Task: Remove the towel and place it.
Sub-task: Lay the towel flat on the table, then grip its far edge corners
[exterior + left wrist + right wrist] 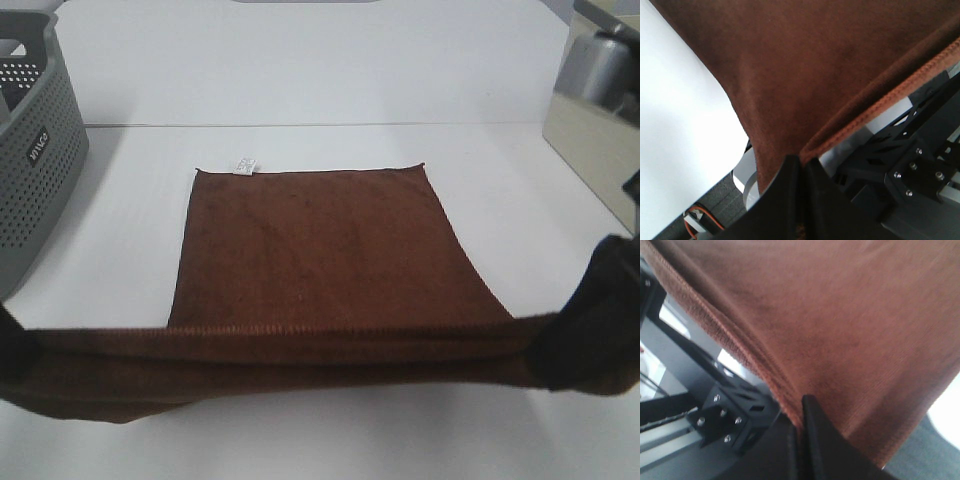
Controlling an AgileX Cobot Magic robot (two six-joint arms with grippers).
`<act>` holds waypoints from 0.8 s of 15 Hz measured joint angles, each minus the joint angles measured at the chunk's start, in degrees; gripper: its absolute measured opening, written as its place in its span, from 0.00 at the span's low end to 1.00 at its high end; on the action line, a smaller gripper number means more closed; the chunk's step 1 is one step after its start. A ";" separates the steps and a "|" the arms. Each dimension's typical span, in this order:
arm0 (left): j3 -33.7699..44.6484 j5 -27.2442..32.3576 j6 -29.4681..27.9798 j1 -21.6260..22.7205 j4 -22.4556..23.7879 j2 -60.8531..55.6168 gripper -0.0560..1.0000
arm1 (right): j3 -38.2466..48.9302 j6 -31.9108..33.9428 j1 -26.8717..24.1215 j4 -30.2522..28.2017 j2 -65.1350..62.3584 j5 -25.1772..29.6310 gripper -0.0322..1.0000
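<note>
The large dark brown terry cloth towel (310, 250) lies partly flat on the white worktop (110, 260), with its near edge lifted and stretched taut. The left end effector (801, 167) and right end effector (801, 410) each pinch one end of that edge. A grey perforated plastic basket (35, 170) stands to the left.

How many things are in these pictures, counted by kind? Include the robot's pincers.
towel: 1, brown
basket: 1, grey
box: 1, beige
pincers: 2, left pincer and right pincer, each shut on the towel
Total: 5
</note>
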 joint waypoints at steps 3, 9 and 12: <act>5.44 0.74 0.80 0.06 -1.49 -0.06 0.05 | 3.78 3.09 6.02 -1.60 0.52 -0.97 0.04; 9.74 -0.23 1.60 -10.26 -1.83 3.21 0.05 | 9.91 3.44 6.59 -3.27 4.30 -1.15 0.04; 9.74 -0.86 0.69 -16.33 -0.92 9.11 0.05 | 10.54 2.64 6.59 -4.30 7.22 -0.97 0.04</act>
